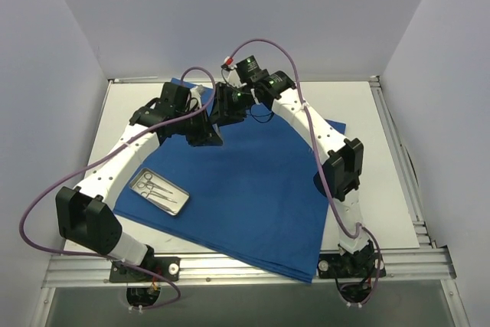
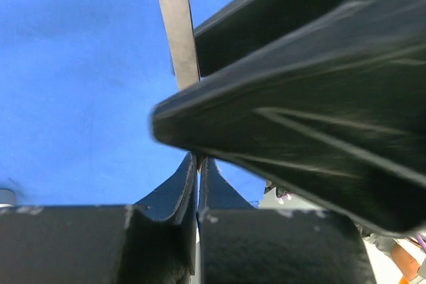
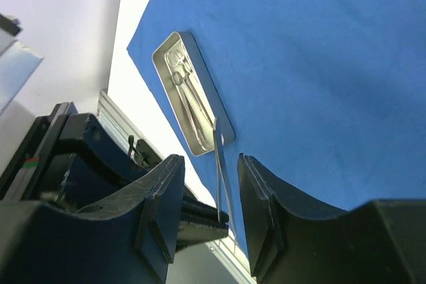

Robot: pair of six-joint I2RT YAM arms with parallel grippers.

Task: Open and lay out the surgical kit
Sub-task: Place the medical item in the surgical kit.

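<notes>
We judge that we are in the laying-out step. The royal-blue drape [image 1: 253, 189] lies spread over the middle of the desk [image 1: 367, 112], reaching its near edge. The small metal tray [image 1: 174, 200] sits on the drape's left edge, toward the desk's near left corner, with scissor-like instruments [image 3: 183, 81] inside it.

Both arms meet above the far middle of the desk, over the drape. The left tool [image 2: 198, 164] is clenched on a thin silver instrument [image 2: 178, 31], which stands up out of its closed fingers with the rounded end free. From the right wrist view, that instrument rises between the fingers of the right tool [image 3: 210, 163]. This tool is released: its fingers stand apart with a gap showing on each side of the metal, and we see no contact.

To us this reads as a handover in mid-air, from the left tool to the right. The next move calls for the right tool to centre itself on the blade-thin shaft and close squarely. Only then should the left let go, so the piece does not slip or twist. After that, we expect the piece wants a bare patch of drape, well apart from the tray.
</notes>
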